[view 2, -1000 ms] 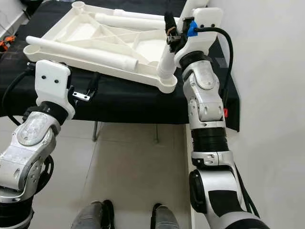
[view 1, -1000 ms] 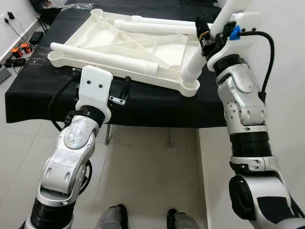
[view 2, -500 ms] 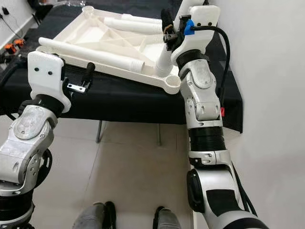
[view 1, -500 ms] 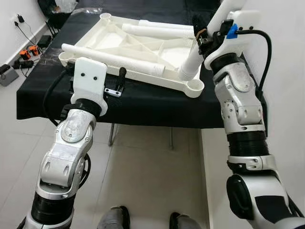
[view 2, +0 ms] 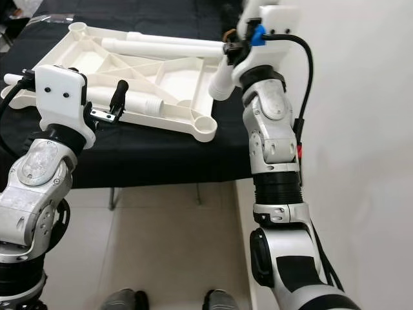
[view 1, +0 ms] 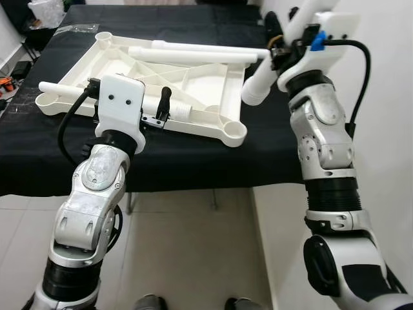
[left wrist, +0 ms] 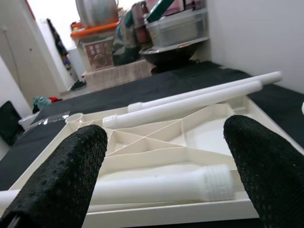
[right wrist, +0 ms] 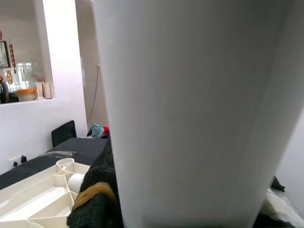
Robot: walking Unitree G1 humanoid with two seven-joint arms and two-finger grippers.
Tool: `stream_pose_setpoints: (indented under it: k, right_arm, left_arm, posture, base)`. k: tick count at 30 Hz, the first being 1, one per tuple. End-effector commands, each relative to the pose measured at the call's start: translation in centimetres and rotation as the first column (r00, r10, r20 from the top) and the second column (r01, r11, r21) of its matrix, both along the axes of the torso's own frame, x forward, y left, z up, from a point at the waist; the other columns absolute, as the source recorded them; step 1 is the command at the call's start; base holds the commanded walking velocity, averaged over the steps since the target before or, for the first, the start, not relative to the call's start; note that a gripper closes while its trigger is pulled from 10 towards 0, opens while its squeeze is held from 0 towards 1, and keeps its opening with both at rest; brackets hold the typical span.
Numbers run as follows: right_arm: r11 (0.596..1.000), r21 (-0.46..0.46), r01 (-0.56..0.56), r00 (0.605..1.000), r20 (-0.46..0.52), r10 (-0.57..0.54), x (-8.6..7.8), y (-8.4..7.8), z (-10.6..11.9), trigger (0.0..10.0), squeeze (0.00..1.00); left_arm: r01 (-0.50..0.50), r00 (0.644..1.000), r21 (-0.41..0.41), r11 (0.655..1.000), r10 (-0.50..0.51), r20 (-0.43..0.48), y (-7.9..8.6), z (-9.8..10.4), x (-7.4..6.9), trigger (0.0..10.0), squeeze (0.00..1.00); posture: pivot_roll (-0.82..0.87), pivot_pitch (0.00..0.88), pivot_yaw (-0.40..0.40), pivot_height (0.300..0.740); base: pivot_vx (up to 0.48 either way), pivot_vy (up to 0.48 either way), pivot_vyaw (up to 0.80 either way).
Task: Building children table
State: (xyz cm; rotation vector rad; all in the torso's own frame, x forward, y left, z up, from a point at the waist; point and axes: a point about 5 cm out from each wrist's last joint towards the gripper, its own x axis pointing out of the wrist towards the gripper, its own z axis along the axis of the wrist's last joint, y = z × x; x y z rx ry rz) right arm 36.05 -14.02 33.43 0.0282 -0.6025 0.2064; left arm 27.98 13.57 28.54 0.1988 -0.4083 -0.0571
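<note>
The white children's tabletop [view 1: 193, 124] lies upside down on the black-covered table [view 1: 193, 161]. One white leg [view 1: 97, 97] rests along its near side, its threaded end [left wrist: 216, 180] toward the middle. Two more legs [view 1: 193, 55] lie along the far side. My right gripper [view 1: 277, 48] is shut on another white leg [view 1: 257, 85], held tilted in the air to the right of the near right corner socket [view 1: 233, 134]. My left gripper [view 1: 162, 106] hovers open over the near rim, its fingers [left wrist: 61, 175] wide apart either side of the lying leg.
A white wall [view 1: 387, 129] runs close along the right of the table. Tiled floor [view 1: 193, 245] lies in front of the table, with my feet [view 2: 129, 300] at the bottom edge. Shelves with boxes and tubs [left wrist: 142, 33] stand beyond the table's far end.
The camera has shifted. My right gripper has carried its leg's lower end up and away from the corner socket. My left gripper has come forward from the table's front edge to the tabletop's near rim.
</note>
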Motion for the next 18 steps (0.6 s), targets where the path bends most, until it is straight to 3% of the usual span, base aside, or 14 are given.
stream_pose_setpoints:
  k: [1, 18]
  right_arm:
    - [1.0, -0.01, -0.01, 1.0, 0.025, 0.01, -0.1, 0.4, 0.6, 10.0, 0.0]
    - [1.0, -0.017, -0.006, 0.999, 0.038, 0.007, 0.7, -0.4, 1.9, 10.0, 0.0]
  left_arm:
    - [-0.023, 1.0, 0.007, 1.0, 0.023, 0.002, 0.3, 0.0, 0.2, 10.0, 0.0]
    - [-0.025, 1.0, -0.046, 0.999, 0.025, 0.008, 0.4, 0.5, 0.4, 10.0, 0.0]
  posture:
    - [0.06, 0.173, -0.028, 0.74]
    - [0.05, 0.214, -0.026, 0.74]
  base:
    - [0.289, 0.0, 0.0]
    - [0.033, 0.0, 0.0]
